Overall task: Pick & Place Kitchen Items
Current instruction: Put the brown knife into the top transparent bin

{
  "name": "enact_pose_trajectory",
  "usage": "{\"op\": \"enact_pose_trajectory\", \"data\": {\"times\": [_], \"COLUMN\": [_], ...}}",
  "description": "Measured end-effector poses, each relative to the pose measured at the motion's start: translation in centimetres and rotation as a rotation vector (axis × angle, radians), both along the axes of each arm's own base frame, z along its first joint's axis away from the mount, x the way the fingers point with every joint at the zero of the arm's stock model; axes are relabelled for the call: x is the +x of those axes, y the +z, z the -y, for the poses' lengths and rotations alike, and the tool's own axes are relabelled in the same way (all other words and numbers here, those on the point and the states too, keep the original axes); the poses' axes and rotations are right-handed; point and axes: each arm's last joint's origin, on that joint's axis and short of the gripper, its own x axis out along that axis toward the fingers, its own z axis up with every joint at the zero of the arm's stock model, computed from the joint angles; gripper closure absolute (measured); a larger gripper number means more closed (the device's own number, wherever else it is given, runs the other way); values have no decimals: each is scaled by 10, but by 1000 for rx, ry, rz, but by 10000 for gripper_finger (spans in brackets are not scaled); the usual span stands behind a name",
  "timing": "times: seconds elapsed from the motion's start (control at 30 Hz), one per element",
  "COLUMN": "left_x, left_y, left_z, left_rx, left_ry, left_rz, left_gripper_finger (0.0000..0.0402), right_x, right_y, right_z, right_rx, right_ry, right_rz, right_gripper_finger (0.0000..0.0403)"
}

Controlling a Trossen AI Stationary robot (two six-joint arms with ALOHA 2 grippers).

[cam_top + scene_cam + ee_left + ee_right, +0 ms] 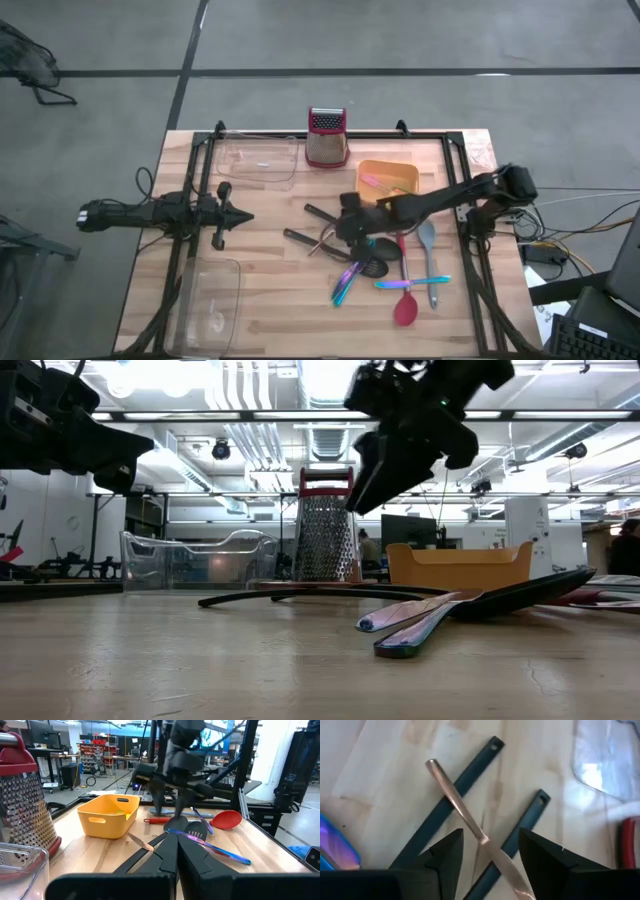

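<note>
The right gripper [487,857] is hovering with fingers apart over a copper-coloured utensil [465,822] crossing 2 black handles [447,802] at table centre; the left gripper [243,216], fingers together, is waiting at 9 o'clock.

The wooden table [280,290] is pale butcher-block planking with a dark frame along its edges; seen from the high view, a steel box grater [326,137] with a red top stands at twelve o'clock; a clear plastic tray [259,160] lies at about eleven, just beside the grater; a second clear tray [210,300] lies at seven o'clock; an orange tub [388,180] sits at about one o'clock; at about four o'clock lies a cluster of utensils: a red spoon [404,306], a grey spatula [428,247], a black slotted spoon [375,266], iridescent cutlery [346,283]; nearer the centre, two black utensil handles lie with a copper-coloured piece [465,820] crossing them.
</note>
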Motion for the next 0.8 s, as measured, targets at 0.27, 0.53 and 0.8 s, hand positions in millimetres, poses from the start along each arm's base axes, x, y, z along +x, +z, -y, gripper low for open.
{"op": "enact_pose_trajectory", "data": {"times": [0.27, 0.53, 0.8], "left_x": [0, 0, 0], "left_y": [0, 0, 0], "left_z": [0, 0, 0], "left_rx": [0, 0, 0], "left_ry": [0, 0, 0], "left_rz": [-5, -5, -6], "left_gripper_finger": [396, 396, 396], "right_x": [20, -3, -53], "right_y": [3, 21, 28], "right_z": [-8, -7, -38], "right_rx": [-31, 33, 134], "right_ry": [11, -146, -200], "right_rz": [-202, -366, -523], "right_gripper_finger": [238, 263, 260]}}
